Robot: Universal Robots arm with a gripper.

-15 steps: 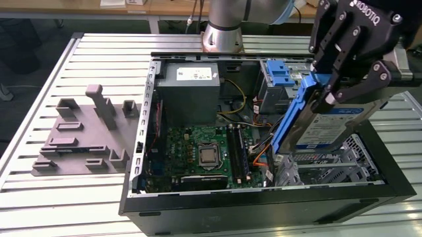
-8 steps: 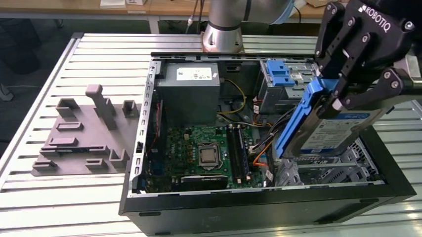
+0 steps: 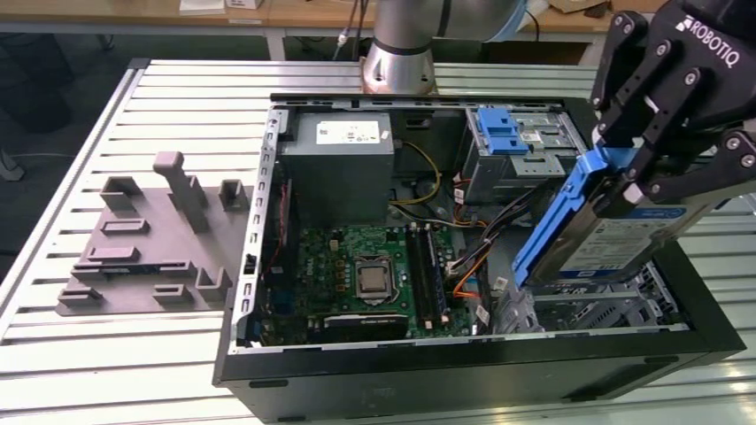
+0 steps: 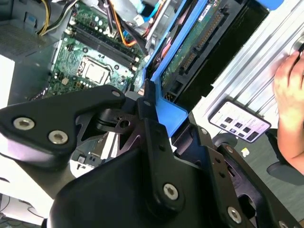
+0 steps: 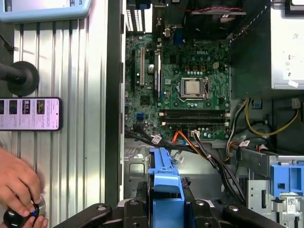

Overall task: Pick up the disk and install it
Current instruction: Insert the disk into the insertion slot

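I've got the tool (image 3: pixel 644 181) clamped on the disk (image 3: pixel 605 243), gripping its blue carrier. It hangs above the open case (image 3: pixel 473 376), over the near corner on the exterior view's right. The disk's long axis slants steeply down toward the metal bay (image 3: pixel 597 310) just beneath. The arm (image 3: pixel 402 53) rises from the counter's (image 3: pixel 119 354) far edge, wrist tilted over the case.
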